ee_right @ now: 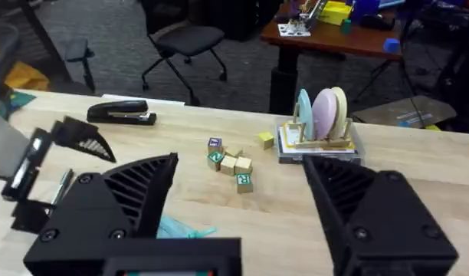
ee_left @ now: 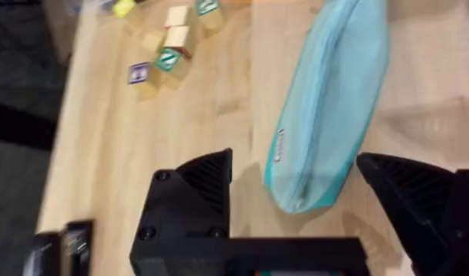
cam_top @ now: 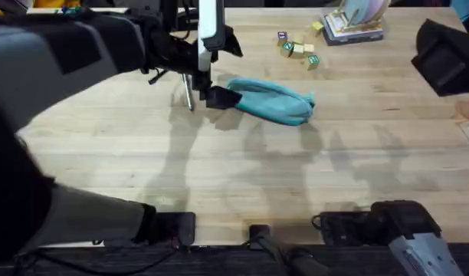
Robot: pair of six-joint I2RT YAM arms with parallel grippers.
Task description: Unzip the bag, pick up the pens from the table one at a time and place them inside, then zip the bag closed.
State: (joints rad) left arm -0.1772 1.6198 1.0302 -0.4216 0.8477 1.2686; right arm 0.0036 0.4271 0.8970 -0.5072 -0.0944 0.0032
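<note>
I judged the task barely begun: the bag [cam_top: 271,100] lay on the worktop [cam_top: 242,176], apparently zipped, and the pen [cam_top: 189,93] rested just beside its near end, not yet stowed. My left claw [ee_left: 296,195] was spread wide over that end, holding nothing. My right claw [ee_right: 238,207] was equally open and empty, raised well clear. Wooden blocks [cam_top: 297,49] sat beyond the bag; the near worktop offered free room.
</note>
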